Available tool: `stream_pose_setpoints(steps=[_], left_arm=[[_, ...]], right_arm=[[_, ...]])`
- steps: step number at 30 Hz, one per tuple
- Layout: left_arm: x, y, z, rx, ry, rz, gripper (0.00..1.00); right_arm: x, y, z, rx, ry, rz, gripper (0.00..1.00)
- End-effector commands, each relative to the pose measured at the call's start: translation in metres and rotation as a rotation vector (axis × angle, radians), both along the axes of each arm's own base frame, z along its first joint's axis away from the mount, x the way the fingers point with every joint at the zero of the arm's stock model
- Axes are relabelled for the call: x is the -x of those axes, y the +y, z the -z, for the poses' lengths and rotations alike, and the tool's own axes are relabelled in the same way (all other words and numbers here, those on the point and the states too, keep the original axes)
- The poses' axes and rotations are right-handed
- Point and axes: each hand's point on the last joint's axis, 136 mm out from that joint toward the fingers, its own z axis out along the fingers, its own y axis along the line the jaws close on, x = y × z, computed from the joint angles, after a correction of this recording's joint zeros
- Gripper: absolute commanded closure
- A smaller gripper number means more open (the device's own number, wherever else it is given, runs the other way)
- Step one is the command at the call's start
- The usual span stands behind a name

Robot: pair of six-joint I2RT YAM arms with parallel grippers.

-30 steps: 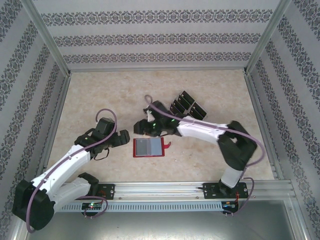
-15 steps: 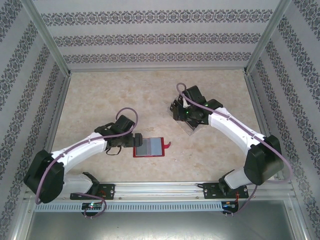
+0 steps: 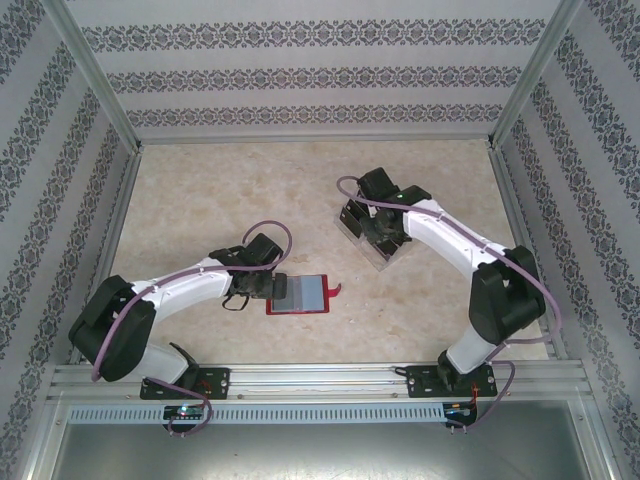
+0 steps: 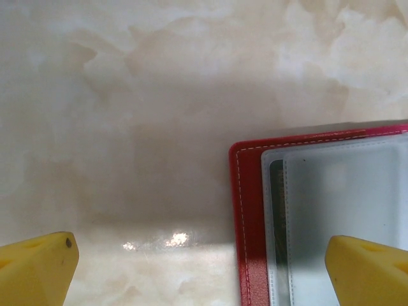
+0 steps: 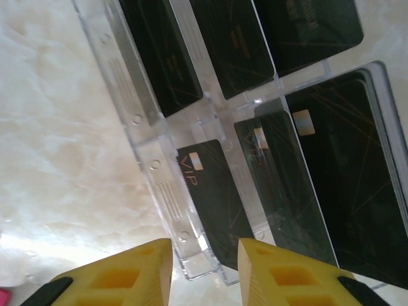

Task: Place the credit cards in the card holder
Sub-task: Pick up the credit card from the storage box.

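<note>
The card holder (image 3: 300,294) is a red wallet lying open on the table, its grey pockets facing up. In the left wrist view its red edge (image 4: 245,217) lies between my left gripper's wide-apart yellow fingertips, and a dark card (image 4: 276,210) sits in a pocket. My left gripper (image 3: 268,285) (image 4: 204,274) is open and hangs over the wallet's left edge. Several black credit cards (image 5: 331,172) stand in a clear tray (image 5: 156,166). My right gripper (image 3: 375,238) (image 5: 204,268) hovers over the tray's corner, jaws apart on either side of the end of a card marked VIP (image 5: 213,204), gripping nothing.
The clear tray (image 3: 385,255) sits right of centre on the marble-patterned table (image 3: 200,200). Patterned walls with metal posts enclose the table on three sides. A red snap tab (image 3: 335,291) sticks out from the wallet's right side.
My right arm swung from beside the wallet back to the card tray, and its jaws narrowed. My left arm reached right to the wallet's left edge, still wide open.
</note>
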Motion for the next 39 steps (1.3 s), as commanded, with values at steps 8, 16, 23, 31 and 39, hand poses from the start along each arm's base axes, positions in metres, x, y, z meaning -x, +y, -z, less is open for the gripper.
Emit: stream_pose_setpoints(steps=[8, 16, 23, 31, 39], left_arm=[[-0.005, -0.002, -0.005, -0.027, -0.021, 0.02, 0.0], [-0.006, -0.002, -0.005, -0.024, -0.024, 0.02, 0.0], [-0.006, -0.002, -0.005, -0.026, -0.027, 0.019, 0.0], [-0.006, -0.002, -0.005, -0.028, -0.027, 0.019, 0.0], [-0.008, -0.003, -0.007, -0.026, -0.03, 0.022, 0.0]], right_arm=[[-0.008, -0.019, 0.018, 0.136, 0.042, -0.022, 0.68], [-0.012, -0.02, 0.029, 0.136, 0.069, -0.024, 0.69], [-0.008, -0.011, 0.031, 0.069, 0.089, -0.03, 0.77], [-0.005, -0.009, 0.029, 0.035, 0.096, -0.034, 0.87], [-0.005, -0.007, 0.027, 0.015, 0.104, -0.042, 0.92]])
